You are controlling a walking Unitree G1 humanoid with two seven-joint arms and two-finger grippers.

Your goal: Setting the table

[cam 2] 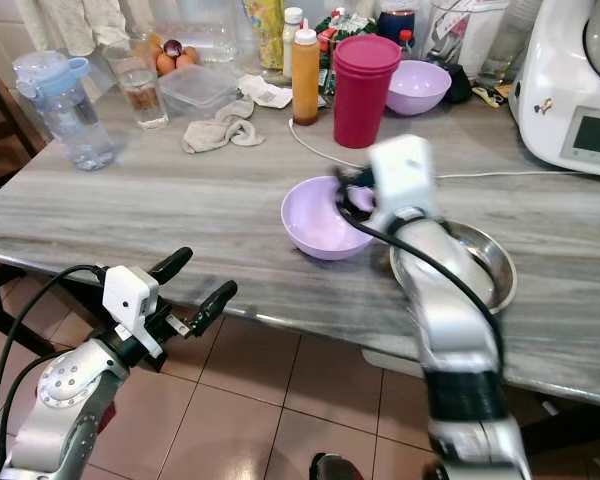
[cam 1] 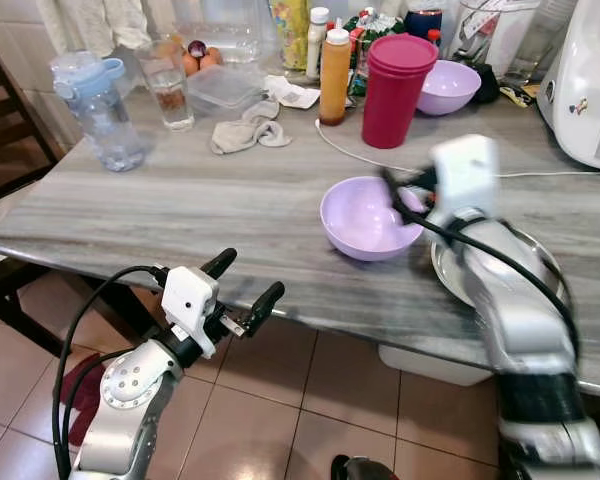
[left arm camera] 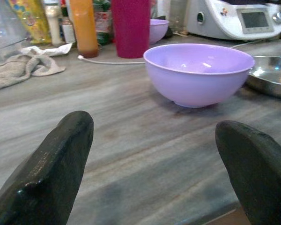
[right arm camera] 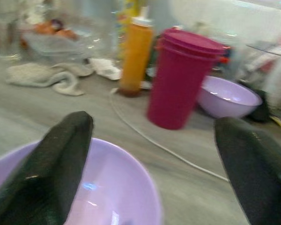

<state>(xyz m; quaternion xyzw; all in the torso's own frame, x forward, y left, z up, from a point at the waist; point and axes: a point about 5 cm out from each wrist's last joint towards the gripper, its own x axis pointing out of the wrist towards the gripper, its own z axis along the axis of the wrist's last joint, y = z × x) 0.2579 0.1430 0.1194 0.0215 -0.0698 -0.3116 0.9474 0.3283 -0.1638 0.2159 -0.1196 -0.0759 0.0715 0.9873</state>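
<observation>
— Where is the right gripper (cam 1: 405, 192)?

— Over the far right rim of the lilac bowl (cam 1: 365, 217), fingers spread wide apart and closed on nothing. From its wrist camera one finger sits above the bowl's inside and the other out past its rim. The arm is blurred in the head views.

— And the bowl itself?

— Upright on the grey table (cam 1: 180, 200), near the front edge. A steel dish (cam 2: 485, 262) lies just beside the bowl on its right, partly under the arm.

— The left gripper (cam 1: 242, 287)?

— Off the table, in front of its edge and to the left of the bowl, well apart from it. Its fingers are spread too, with nothing between them, and they point toward the bowl.

— What lies beyond the bowl?

— A white cable (cam 1: 355, 148) runs across the table behind it. Farther back stand a red tumbler (cam 1: 395, 90) and an orange sauce bottle (cam 1: 334, 76), with a second lilac bowl (cam 1: 447, 86) beside the tumbler. A white kitchen machine (cam 2: 570, 85) is far right of the bowl.

— And to the bowl's left?

— A crumpled cloth (cam 1: 246, 133) behind and left of it, then a glass (cam 1: 167, 85), and a clear water bottle with a blue lid (cam 1: 100, 110) farthest left.
</observation>
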